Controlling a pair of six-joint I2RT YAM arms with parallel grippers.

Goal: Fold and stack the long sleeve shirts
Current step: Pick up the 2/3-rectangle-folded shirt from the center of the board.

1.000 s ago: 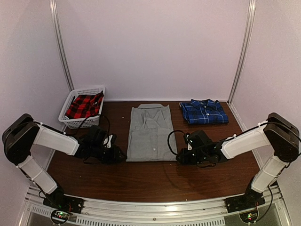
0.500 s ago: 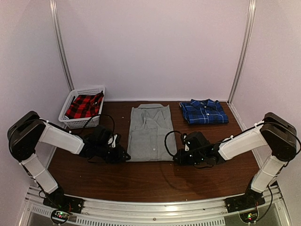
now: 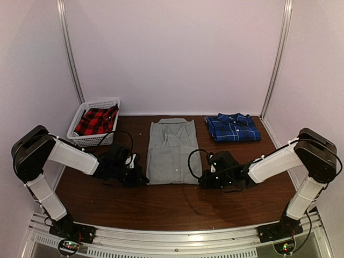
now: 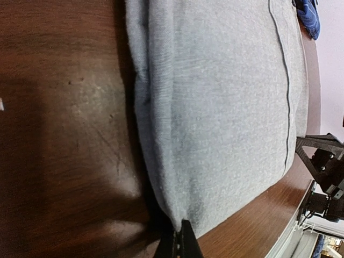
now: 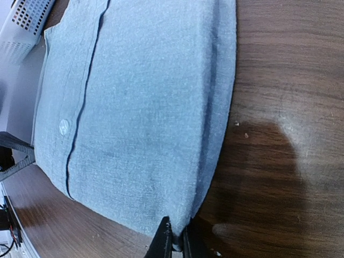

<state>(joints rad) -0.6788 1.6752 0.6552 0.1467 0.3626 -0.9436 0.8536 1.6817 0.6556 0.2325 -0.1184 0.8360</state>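
Observation:
A light grey long sleeve shirt (image 3: 172, 150) lies flat in the middle of the table, sleeves folded in, collar at the far end. My left gripper (image 3: 141, 180) sits at its near left corner, and the left wrist view shows that gripper (image 4: 181, 236) shut on the corner of the grey fabric (image 4: 215, 107). My right gripper (image 3: 203, 180) is at the near right corner, and its own view shows it (image 5: 176, 236) shut on the hem of the grey shirt (image 5: 140, 107). A folded blue plaid shirt (image 3: 233, 128) rests at the back right.
A white basket (image 3: 80, 141) at the back left holds a red and black plaid garment (image 3: 95, 121). Bare brown table (image 3: 172, 207) lies in front of the grey shirt. White walls close in the sides and back.
Both grippers have slid inward along the table to the grey shirt's near corners and shut on the fabric. The shirt itself has not moved.

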